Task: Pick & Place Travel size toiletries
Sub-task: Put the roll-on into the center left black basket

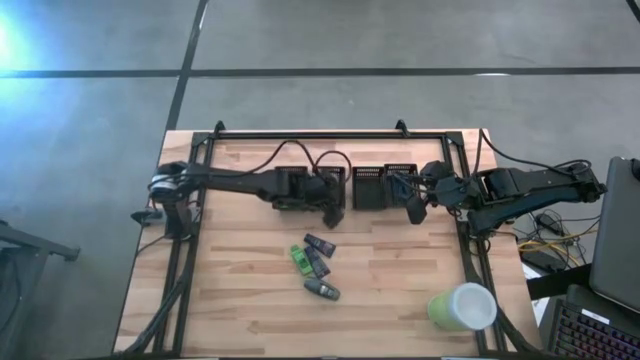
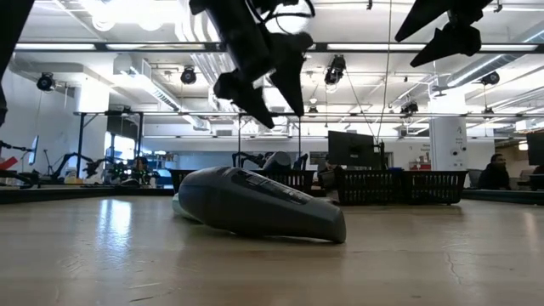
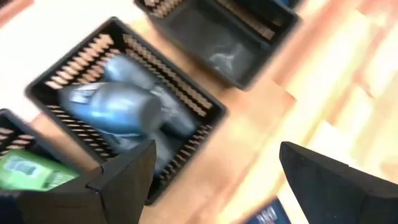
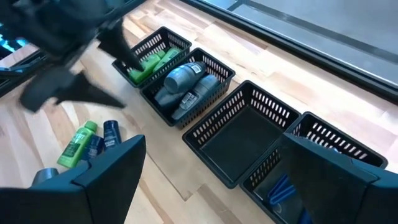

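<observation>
Several travel size toiletries lie loose on the wooden table: a bright green packet (image 1: pixel 298 258), two dark sticks (image 1: pixel 320 244), and a grey tapered tube (image 1: pixel 322 290) lying on its side, which fills the foreground of the low view (image 2: pixel 255 204). My left gripper (image 1: pixel 332 214) (image 3: pixel 217 155) hangs open and empty above the table. It is just on the near side of the bin of grey tubes (image 3: pixel 124 106) and on the far side of the loose items. My right gripper (image 1: pixel 413 210) (image 4: pixel 213 143) is open and empty near the rightmost bins.
Four black mesh bins stand in a row toward the far edge. One holds green packets (image 4: pixel 152 59), one grey tubes (image 4: pixel 186 87), one is bare (image 4: pixel 242 140), and one holds blue items (image 4: pixel 311 168). A large pale green-white cup (image 1: pixel 463 307) lies near the table's right near corner.
</observation>
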Motion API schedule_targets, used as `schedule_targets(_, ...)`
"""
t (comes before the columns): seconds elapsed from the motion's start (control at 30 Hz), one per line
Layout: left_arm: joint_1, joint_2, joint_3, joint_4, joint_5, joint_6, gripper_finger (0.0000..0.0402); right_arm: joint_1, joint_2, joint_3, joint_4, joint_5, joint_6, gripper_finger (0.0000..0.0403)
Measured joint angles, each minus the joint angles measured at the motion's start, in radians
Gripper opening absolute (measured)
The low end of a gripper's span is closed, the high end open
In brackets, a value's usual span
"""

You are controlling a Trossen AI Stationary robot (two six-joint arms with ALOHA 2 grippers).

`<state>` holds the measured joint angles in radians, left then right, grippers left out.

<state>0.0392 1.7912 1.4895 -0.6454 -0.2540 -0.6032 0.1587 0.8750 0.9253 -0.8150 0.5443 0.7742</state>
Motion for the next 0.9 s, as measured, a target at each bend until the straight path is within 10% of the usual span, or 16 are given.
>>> schedule_targets(0.9,-0.237,-0.009,-0.005,0.009,0.142,0.278,0.0346,0.0,0.0,0.0,0.0,0.005,0.004,0.0364)
